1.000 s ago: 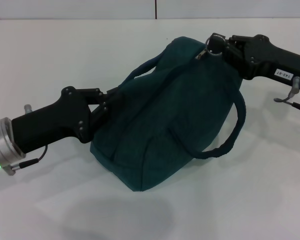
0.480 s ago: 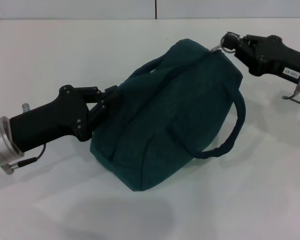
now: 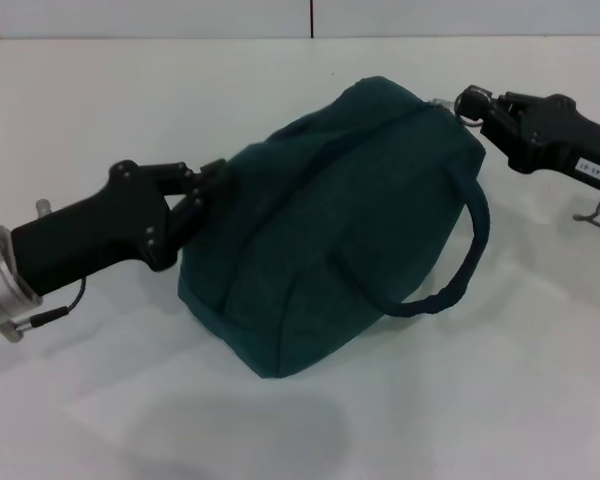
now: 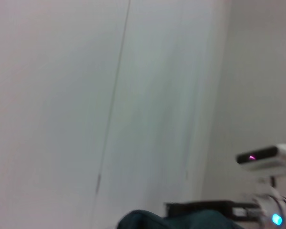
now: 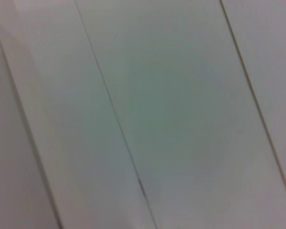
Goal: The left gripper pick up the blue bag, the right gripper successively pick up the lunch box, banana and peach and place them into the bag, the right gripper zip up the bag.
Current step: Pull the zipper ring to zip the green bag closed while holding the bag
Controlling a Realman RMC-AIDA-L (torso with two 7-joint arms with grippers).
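Observation:
The blue bag (image 3: 330, 230) lies tilted in the middle of the head view, its top seam closed along its length. My left gripper (image 3: 208, 190) is shut on the fabric at the bag's left end. My right gripper (image 3: 474, 108) is shut on the silver ring pull (image 3: 466, 98) at the bag's far right top corner. One looped handle (image 3: 472, 262) hangs off the right side. A sliver of the bag (image 4: 150, 220) shows in the left wrist view. The lunch box, banana and peach are out of view.
The white table (image 3: 540, 380) spreads around the bag, with a pale wall (image 3: 180, 15) behind it. The right wrist view shows only pale wall panels (image 5: 171, 109).
My right gripper has moved right along the bag's top, drawing the ring pull to the far end. The left gripper and its end of the bag stayed about where they were.

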